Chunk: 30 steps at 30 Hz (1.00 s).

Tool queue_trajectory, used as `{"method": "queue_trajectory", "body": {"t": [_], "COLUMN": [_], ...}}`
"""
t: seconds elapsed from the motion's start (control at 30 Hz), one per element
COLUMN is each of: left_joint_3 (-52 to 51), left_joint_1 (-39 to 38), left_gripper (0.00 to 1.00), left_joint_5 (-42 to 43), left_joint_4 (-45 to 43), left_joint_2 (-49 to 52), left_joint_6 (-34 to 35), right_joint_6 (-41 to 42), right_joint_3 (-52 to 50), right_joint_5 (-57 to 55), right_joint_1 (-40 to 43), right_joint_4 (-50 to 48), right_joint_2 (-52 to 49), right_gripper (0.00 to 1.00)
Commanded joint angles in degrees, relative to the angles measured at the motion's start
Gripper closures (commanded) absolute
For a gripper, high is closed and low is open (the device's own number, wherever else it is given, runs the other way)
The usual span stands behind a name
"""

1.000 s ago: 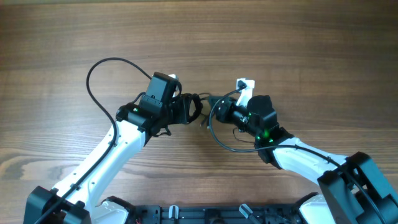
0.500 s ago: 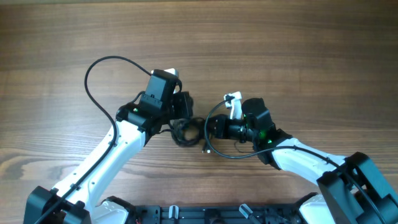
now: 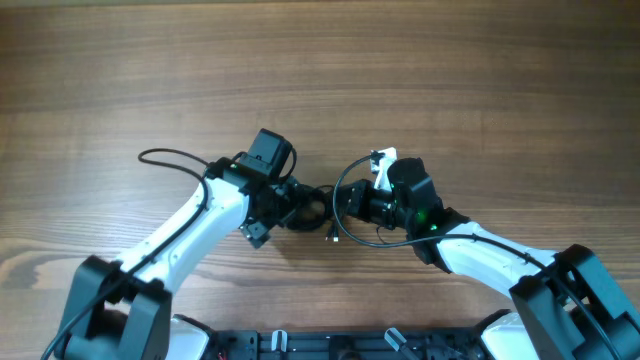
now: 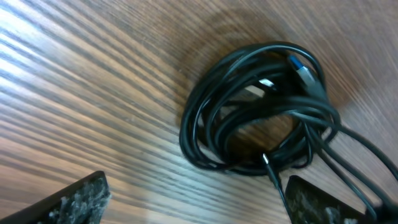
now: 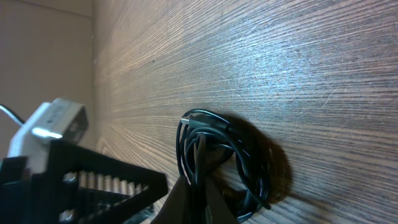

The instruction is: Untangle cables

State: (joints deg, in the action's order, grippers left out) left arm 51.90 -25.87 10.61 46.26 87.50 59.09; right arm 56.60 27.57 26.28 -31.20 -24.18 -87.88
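**CABLES: HANDLING PROPERTIES AND GRIP POINTS**

Left hand (image 4: 199, 198): fingers wide apart, nothing between them; it hangs just short of the coil, low over the counter (image 3: 450, 80).

The cables (image 4: 198, 127) lie between the two hands as a small, loose coil of several turns, flat on the wood; the jackets are thin, round, smooth and dark with a slight sheen. A blue-tongued plug (image 4: 303, 67) and a silver plug (image 4: 264, 84) rest on the far side of the coil; in the overhead view a small plug on a short lead sticks out of the coil on the near side.

Right hand (image 5: 196, 186): fingers together, clamped on a few strands at the near edge of the coil.

Handling, as a judgement: the cables are probably very light and limp, with a little spring that keeps the turns curled; the smooth jackets are likely to slide through a light pinch; a pull on one strand may drag the whole coil rather than free it, since little weight anchors it. The plugs are the only rigid parts and may snag on turns they pass through.

Recommended hold: a single outer turn on the left side of the coil, opposite the clamped strands; otherwise a strand just behind a plug, where the stiff body stops slip.

Counter: wood grain, matte, flat.
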Motion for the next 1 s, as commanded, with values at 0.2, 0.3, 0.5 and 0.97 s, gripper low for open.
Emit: {"method": "queue_trajectory", "body": {"t": [0.2,0.3,0.5,0.97], "left_joint_3": [-0.26,-0.26,-0.24,-0.22], "left_joint_1": [-0.31,-2.08,-3.91,9.7], "left_gripper": [0.25,0.21,0.96,0.96], "left_joint_5": [2.01,2.91,-1.36,-9.16], "left_joint_4": [-4.04,-8.33,-10.1,-12.11], "left_joint_2": [12.35,15.13,16.0,1.88], "left_joint_6": [15.37,15.34,14.82,-1.95], "right_joint_6": [0.59,0.57,0.55,-1.79], "right_joint_3": [0.55,0.55,0.55,0.55], "right_joint_5": [-0.98,-0.96,0.37,19.5], "right_joint_1": [-0.13,-0.13,-0.13,-0.13], "right_joint_4": [-0.2,-0.17,-0.13,-0.46], "right_joint_2": [0.11,0.11,0.11,0.11], "right_gripper": [0.95,0.95,0.95,0.87]}}
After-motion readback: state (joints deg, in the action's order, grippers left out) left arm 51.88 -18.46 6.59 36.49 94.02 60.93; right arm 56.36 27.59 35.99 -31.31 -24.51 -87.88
